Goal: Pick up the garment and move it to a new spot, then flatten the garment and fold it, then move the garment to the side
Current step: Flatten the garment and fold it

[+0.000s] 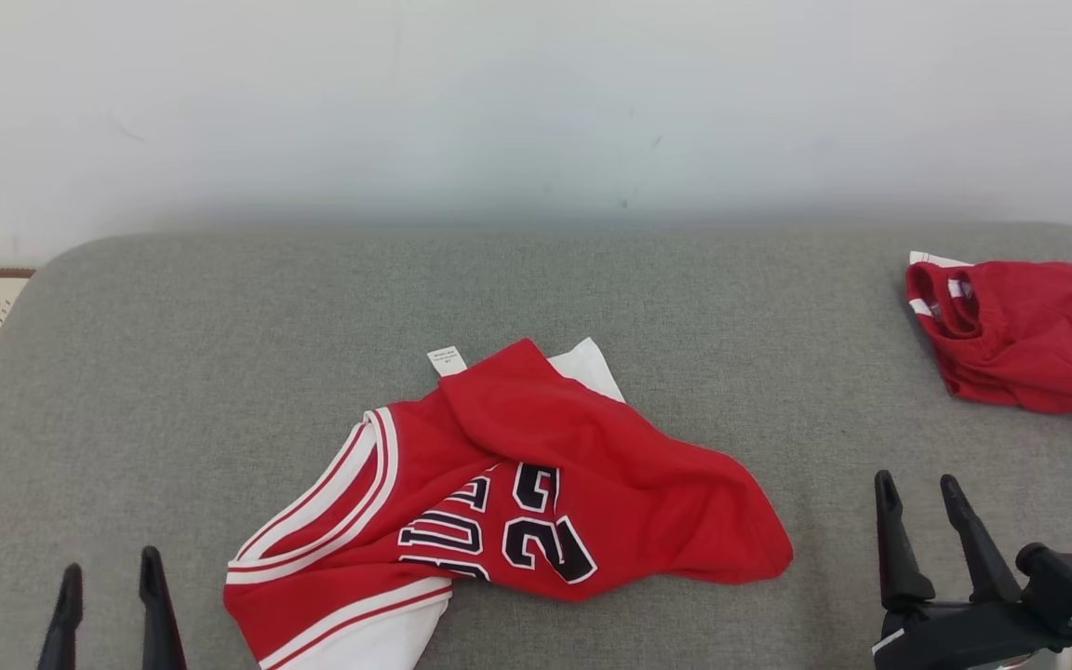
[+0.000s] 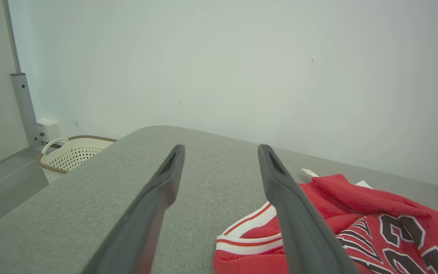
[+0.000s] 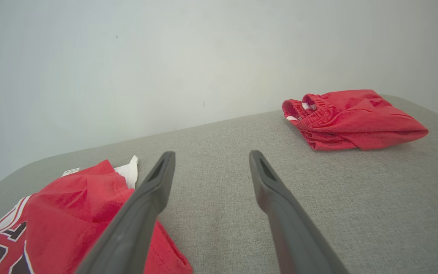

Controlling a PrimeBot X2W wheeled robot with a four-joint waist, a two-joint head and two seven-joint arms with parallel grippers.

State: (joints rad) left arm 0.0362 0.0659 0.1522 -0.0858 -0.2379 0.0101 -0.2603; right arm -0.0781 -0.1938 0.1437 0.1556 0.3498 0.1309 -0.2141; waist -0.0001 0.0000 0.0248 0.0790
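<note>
A folded red cloth bundle (image 3: 352,120) lay on the grey woven cushion (image 3: 222,152), ahead-right of the right jaws; a cream perforated basket (image 2: 76,153) stood left of the left jaws.

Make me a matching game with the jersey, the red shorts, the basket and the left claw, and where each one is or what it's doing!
Things:
1. jersey
2. red shorts
3. basket
4. left claw

Places and states:
A. folded, far right on the grey surface
B. open, holding nothing
C. crumpled in the middle
D. off the surface, past its left end

Pairs: 1-C, 2-A, 3-D, 4-B
</note>
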